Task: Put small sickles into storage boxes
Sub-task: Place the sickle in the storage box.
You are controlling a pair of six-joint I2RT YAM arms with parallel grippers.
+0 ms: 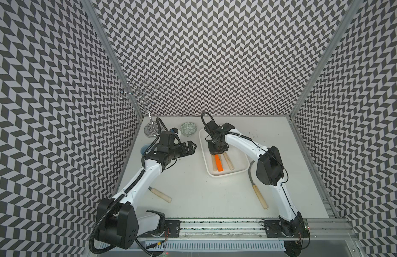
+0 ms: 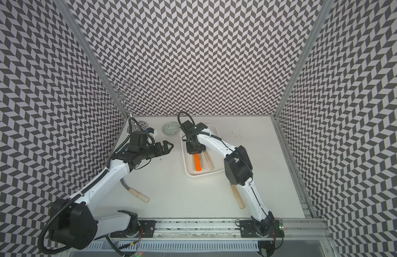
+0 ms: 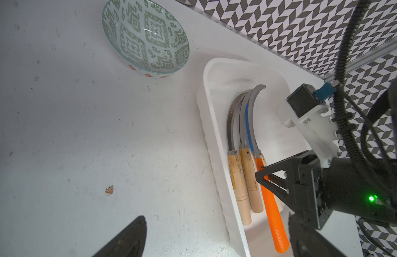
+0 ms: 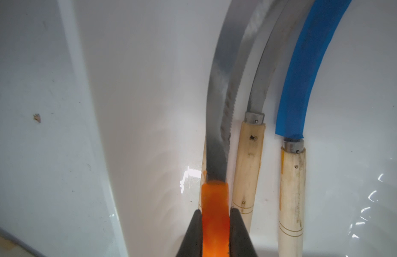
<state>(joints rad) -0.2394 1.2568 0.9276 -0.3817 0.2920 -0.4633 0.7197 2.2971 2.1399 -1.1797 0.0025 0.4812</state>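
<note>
— How far along?
— My right tool [image 4: 215, 213] clamps the orange-handled sickle [image 1: 220, 163] inside the tray [image 1: 238, 155] at the back edge of the desk [image 1: 193, 187], beside three other sickles [image 3: 250, 178]. My left tool [image 1: 189, 148] gapes empty.
— Remaining?
— The front-left sickle [image 1: 162, 194] and front-right sickle [image 1: 258, 197], still outside.

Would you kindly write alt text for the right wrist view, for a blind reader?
The right tool grips the orange-handled sickle by its handle, inside the white tray. Beside it lie a grey-bladed sickle and a blue-bladed sickle, both wooden-handled.
</note>
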